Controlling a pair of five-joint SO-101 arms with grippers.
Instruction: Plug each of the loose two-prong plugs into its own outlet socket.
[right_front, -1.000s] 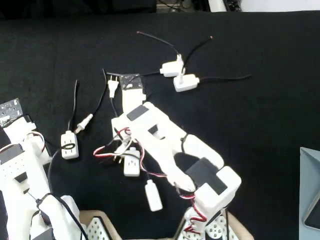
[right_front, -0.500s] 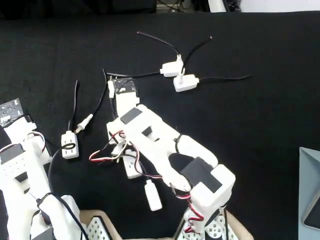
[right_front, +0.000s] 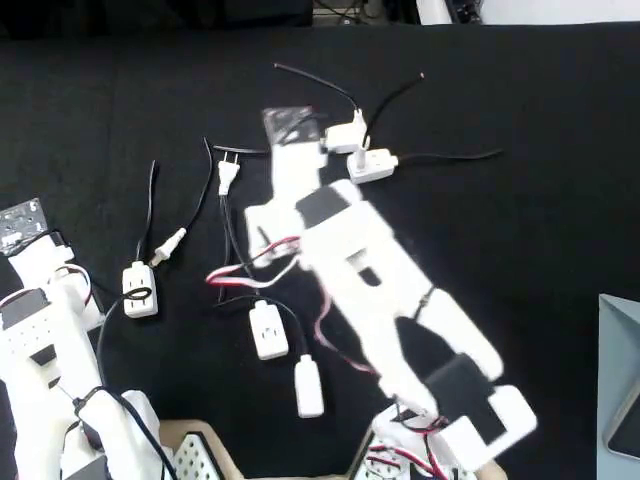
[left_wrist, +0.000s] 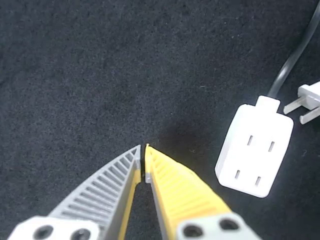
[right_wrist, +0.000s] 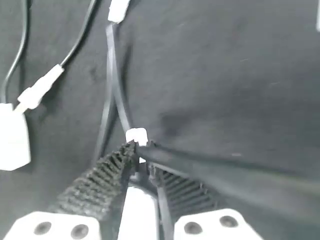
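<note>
My right gripper (right_front: 287, 120) hangs over the middle of the black table, well short of two white outlets (right_front: 345, 135) (right_front: 372, 163) lying together. In the right wrist view this gripper (right_wrist: 137, 145) is shut on nothing, above the front outlet, and a black cord runs off from it. A loose two-prong plug (right_front: 226, 177) lies to its left. A second loose plug (right_front: 168, 245) points at an outlet (right_front: 139, 290). My left gripper (left_wrist: 144, 150) is shut on nothing, low over the cloth beside that outlet (left_wrist: 255, 150).
The front outlet (right_front: 267, 330) and a white block (right_front: 307, 385) lie near the front, joined by black cords. Loose cords cross the middle of the table. A grey object (right_front: 622, 370) sits at the right edge. The left arm (right_front: 35, 330) stands at the front left.
My right arm lifted its gripper, which uncovered the front outlet. The left arm stayed put.
</note>
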